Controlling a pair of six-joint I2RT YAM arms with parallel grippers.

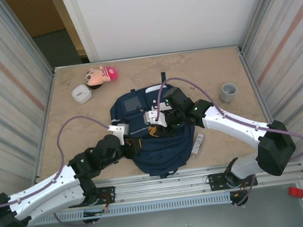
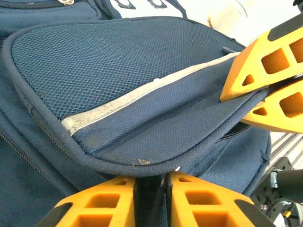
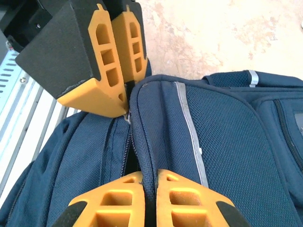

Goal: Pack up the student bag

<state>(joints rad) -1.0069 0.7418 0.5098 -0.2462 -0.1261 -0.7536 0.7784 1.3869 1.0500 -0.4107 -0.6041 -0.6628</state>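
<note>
left end effector (image 2: 152,178) pinching student bag (image 1: 163,150) | right end effector (image 3: 149,176) pinching it | doll (image 1: 101,75), grey cup (image 1: 228,91) apart

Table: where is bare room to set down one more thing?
Bare: the far strip between the pink-hatted plush doll and the grey round cup; the left edge, nearer than the small white box. Crowded: the middle, by the navy-blue fabric backpack.

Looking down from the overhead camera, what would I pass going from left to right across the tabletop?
From the left: small white container → doll with a pink cap → student bag → small white oblong item → grey cup.
</note>
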